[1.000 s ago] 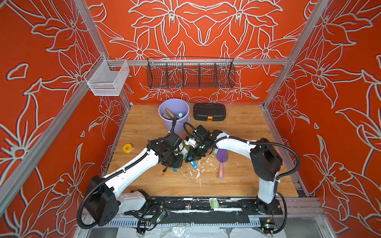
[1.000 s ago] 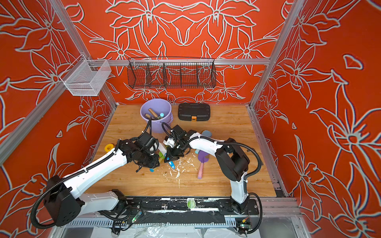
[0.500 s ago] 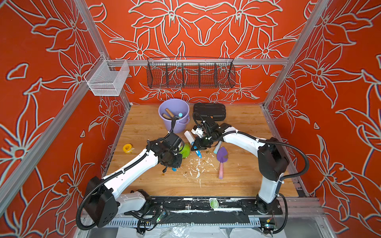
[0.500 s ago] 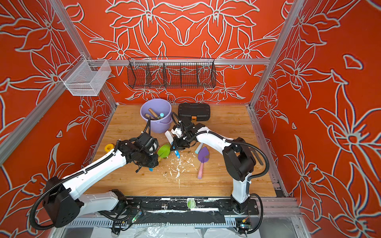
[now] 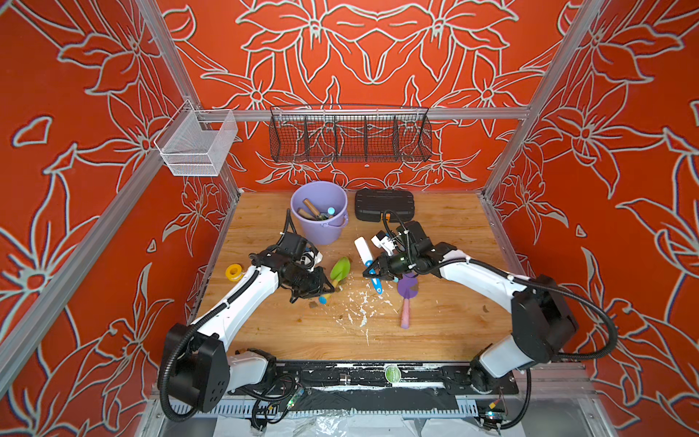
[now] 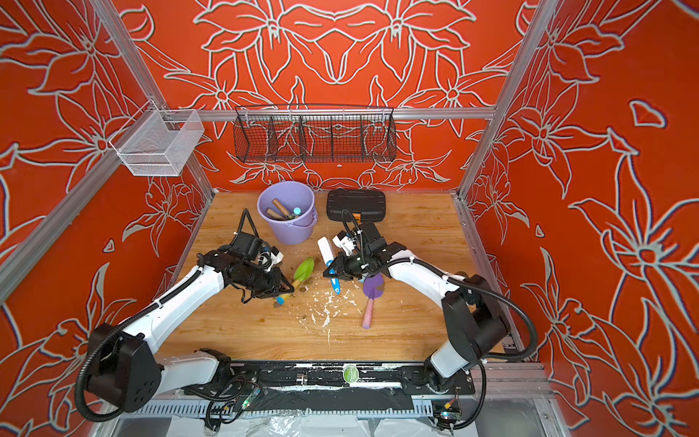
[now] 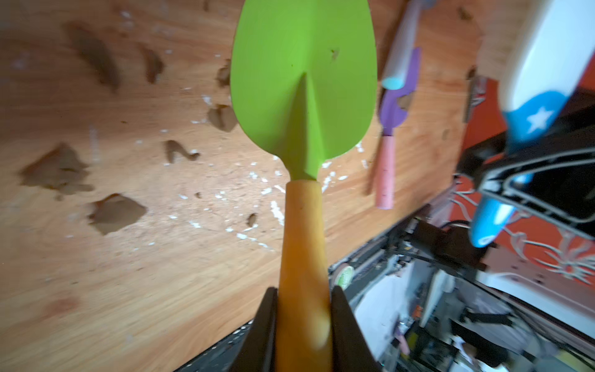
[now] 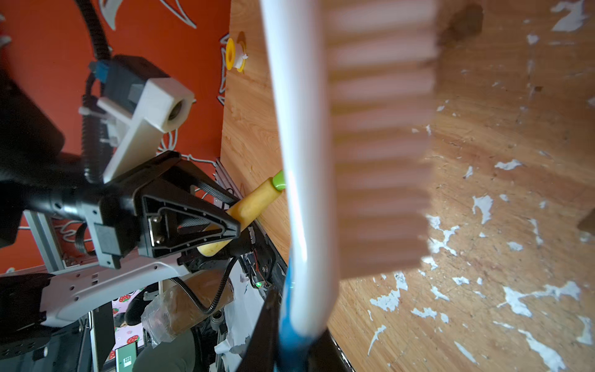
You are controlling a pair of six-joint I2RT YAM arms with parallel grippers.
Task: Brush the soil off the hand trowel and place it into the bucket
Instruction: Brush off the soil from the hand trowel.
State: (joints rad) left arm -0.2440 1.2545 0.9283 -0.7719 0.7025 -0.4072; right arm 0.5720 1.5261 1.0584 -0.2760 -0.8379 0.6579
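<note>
Clamped in left gripper (image 7: 304, 299) by its yellow handle: hand trowel (image 7: 302, 80), judged light, stiff, smooth-bladed. Keep hold mid-handle. Clenched in right gripper (image 8: 291, 338): scrub brush (image 8: 306, 161).

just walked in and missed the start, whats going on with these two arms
The left gripper is shut on the yellow handle of the green trowel, holding it over the table. The right gripper is shut on the brush, beside the blade but apart. The blade looks nearly clean; soil clumps lie on the table beneath. The trowel is not yet in the bucket.
</note>
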